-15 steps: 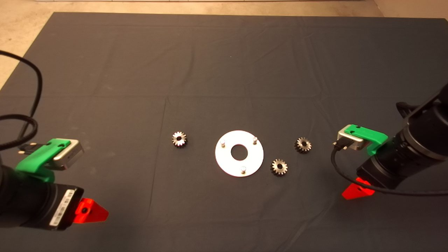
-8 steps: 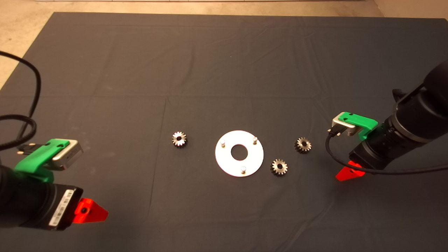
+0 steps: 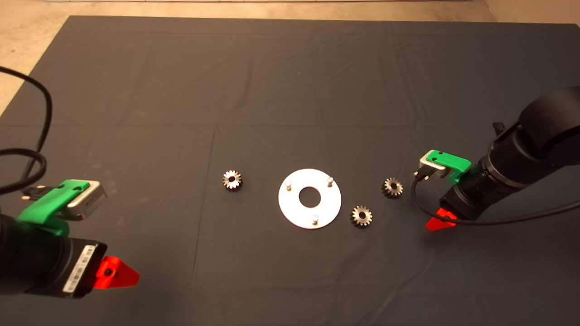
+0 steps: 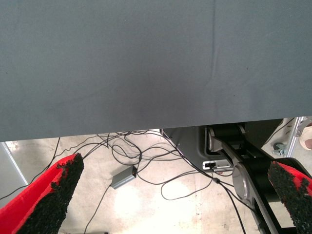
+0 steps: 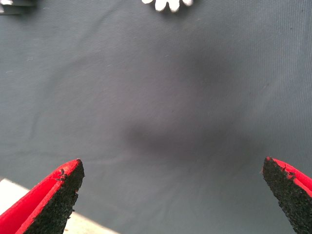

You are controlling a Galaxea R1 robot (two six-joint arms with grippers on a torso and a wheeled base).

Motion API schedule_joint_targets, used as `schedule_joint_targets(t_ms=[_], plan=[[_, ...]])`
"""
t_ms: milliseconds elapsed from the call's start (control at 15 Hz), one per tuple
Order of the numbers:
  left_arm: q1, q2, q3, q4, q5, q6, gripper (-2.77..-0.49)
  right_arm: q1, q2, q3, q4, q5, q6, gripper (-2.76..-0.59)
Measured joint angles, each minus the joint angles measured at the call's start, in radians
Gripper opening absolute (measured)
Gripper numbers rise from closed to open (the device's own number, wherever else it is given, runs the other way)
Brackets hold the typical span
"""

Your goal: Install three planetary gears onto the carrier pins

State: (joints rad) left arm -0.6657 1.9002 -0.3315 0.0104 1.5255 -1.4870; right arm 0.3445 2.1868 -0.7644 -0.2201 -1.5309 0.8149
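Observation:
The white disc (image 3: 294, 210) lies mid-mat with three carrier pins (image 3: 288, 184) (image 3: 330, 181) (image 3: 314, 219) standing bare. Three planetary gears lie flat on the mat: one left of the disc (image 3: 232, 179), one at its lower right (image 3: 361, 216), one further right (image 3: 392, 187). My right gripper (image 3: 437, 222) is open and empty, hovering just right of the rightmost gear. In the right wrist view (image 5: 171, 166) a gear's teeth (image 5: 168, 4) show at the picture's edge, ahead of the fingers. My left gripper (image 3: 115, 274) is parked at the lower left, open (image 4: 174, 165).
The dark mat (image 3: 290, 90) covers the table, with light floor beyond its far edge. The left wrist view looks past the mat's edge (image 4: 146, 129) at cables (image 4: 146, 161) and a robot base (image 4: 243, 165) on the floor.
My right arm has moved in leftward and farther onto the mat, closing on the rightmost gear. The left arm, gears and disc have not moved.

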Motion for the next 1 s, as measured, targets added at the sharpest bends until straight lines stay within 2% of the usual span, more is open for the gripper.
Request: schedule_joint_targets(t_ms=[267,1000], plan=[[0.0,0.0,0.0,0.0,0.0,0.0,-0.51,-0.037,0.03,-0.023,-0.039,0.001,-0.021,-0.63],[0.0,-0.003,0.0,-0.003,0.0,0.0,-0.51,-0.048,0.14,-0.153,-0.064,0.001,-0.053,-0.63]])
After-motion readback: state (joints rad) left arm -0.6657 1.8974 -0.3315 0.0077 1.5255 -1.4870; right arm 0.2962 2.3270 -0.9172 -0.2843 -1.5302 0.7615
